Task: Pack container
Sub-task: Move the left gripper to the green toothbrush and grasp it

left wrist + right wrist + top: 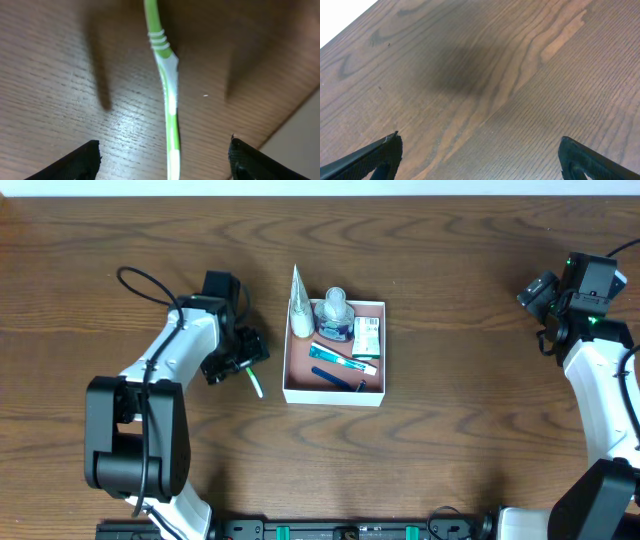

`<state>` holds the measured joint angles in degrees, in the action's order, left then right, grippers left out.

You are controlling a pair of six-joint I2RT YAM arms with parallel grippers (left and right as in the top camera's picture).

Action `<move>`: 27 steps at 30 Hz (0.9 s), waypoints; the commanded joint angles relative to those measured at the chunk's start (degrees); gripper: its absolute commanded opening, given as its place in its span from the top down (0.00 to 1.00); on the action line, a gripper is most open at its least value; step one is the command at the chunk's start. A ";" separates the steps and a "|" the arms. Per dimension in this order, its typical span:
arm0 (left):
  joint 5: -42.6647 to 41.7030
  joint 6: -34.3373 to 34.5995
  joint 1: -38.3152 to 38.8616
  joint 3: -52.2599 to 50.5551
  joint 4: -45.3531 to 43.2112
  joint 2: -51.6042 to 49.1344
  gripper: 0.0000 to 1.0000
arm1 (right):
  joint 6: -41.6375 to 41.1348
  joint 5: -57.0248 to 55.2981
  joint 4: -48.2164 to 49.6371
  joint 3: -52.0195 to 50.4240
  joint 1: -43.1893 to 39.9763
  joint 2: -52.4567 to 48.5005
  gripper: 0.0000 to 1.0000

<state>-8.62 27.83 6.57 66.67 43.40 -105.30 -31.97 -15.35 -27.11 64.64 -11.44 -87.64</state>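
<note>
The container [334, 395], a square shallow box with white walls and a reddish-brown floor, sits mid-table. It holds a clear jar [333, 313], a green-and-white packet [366, 337], a teal toothpaste tube [343, 359] and a dark blue stick [335, 379]; a white cone-shaped tube [299, 306] leans over its left wall. A green-and-white toothbrush [254, 383] lies on the table left of the box. My left gripper [240, 356] is open above it; the toothbrush [169, 100] lies between the spread fingers [165, 160], untouched. My right gripper [533, 292] is open and empty at the far right, over bare wood [480, 160].
The box's white corner [300, 145] shows at the lower right of the left wrist view. The table's far edge [340, 25] appears in the right wrist view. A black cable [150, 285] loops off the left arm.
</note>
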 commanded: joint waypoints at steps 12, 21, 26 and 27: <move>0.70 2.27 -0.11 -5.51 -5.90 -1.79 0.45 | 0.33 -0.48 0.09 0.07 -0.28 -0.13 0.01; 3.82 2.25 -0.13 -6.95 -8.00 -1.79 0.82 | 0.31 -0.48 0.09 0.07 -0.28 -0.13 0.01; 5.03 2.23 -0.13 -6.84 -8.92 -1.75 0.94 | 0.33 -0.48 0.07 0.07 -0.28 -0.13 0.01; 5.03 1.97 -0.15 -6.60 -8.90 -1.73 0.94 | 0.33 -0.50 0.07 0.07 -0.28 -0.13 0.01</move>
<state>-5.58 30.02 6.52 61.30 35.00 -105.65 -31.97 -15.35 -27.14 64.64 -11.44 -87.64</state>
